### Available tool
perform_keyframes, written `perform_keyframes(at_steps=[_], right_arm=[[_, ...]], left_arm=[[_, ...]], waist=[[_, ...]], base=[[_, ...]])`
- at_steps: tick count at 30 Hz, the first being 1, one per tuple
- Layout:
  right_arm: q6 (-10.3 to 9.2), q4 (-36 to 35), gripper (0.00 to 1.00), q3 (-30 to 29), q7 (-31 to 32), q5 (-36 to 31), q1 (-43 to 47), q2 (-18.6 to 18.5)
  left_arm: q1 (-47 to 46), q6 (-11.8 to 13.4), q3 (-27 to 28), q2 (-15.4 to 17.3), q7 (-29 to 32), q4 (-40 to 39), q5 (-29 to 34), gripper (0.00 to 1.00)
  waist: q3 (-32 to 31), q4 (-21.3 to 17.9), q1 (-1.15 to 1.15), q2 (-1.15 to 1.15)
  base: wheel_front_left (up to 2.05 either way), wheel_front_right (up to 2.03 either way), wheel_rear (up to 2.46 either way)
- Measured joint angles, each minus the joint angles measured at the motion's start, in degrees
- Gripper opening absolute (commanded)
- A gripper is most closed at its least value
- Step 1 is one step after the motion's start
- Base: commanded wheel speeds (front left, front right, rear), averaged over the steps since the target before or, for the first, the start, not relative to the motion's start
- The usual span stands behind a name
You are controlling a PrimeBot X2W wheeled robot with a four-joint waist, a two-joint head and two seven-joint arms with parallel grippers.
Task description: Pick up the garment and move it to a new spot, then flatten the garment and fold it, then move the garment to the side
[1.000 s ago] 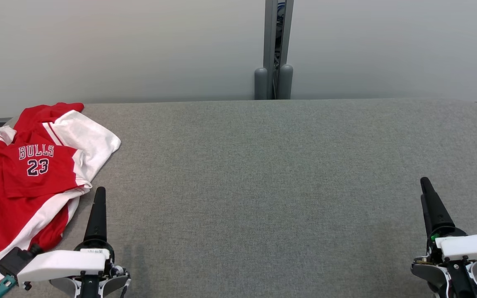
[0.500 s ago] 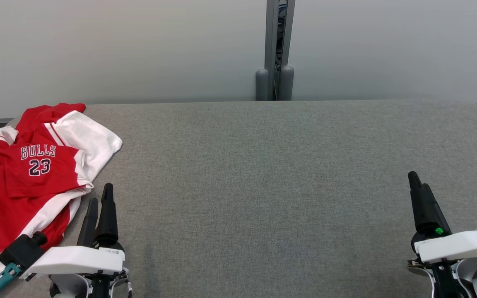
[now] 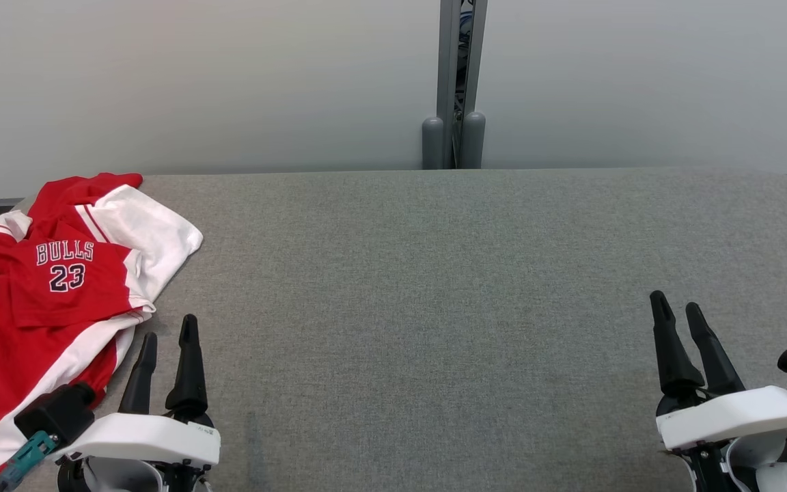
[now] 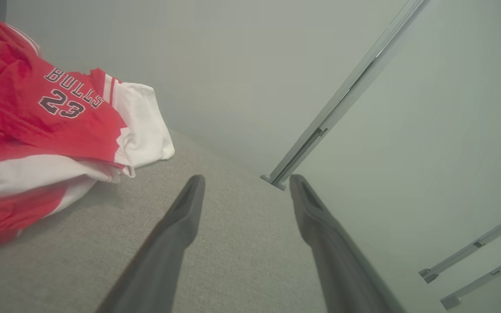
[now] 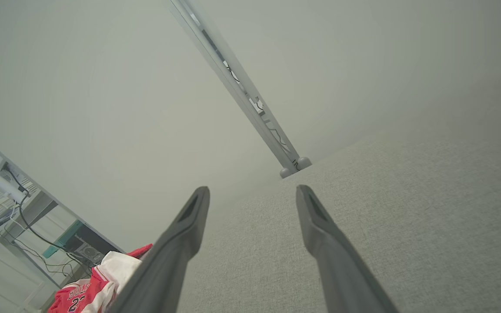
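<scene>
A crumpled red and white jersey marked BULLS 23 lies at the table's far left, partly over the edge. In the left wrist view the jersey sits up and to the left of the fingers. My left gripper is open just right of the jersey's lower hem, empty, not touching the cloth. At the lower right my right gripper is open and empty over bare table. The right wrist view catches the jersey far off at the bottom left.
The grey fabric table spreads wide between the arms, with rounded far corners. A pale wall stands behind it, with a grey vertical post at its middle. Cables and a desk show at the far left in the right wrist view.
Both grippers have turned about their wrists, so their two fingers now show apart. The left gripper barely moved from its place; the right one shifted left. The camera tilted slightly.
</scene>
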Motion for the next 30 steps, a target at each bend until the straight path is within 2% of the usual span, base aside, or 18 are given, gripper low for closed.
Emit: perform_keyframes(at_steps=[30], right_arm=[[0.01, -0.81, 1.00, 1.70, -5.50, -22.09, 0.90, -0.30]], left_arm=[[0.70, 3.21, -2.86, 2.30, -4.13, 2.12, 20.06, 1.00]], waist=[[-0.20, -0.03, 0.00, 0.00]], base=[[0.00, 0.00, 0.00]])
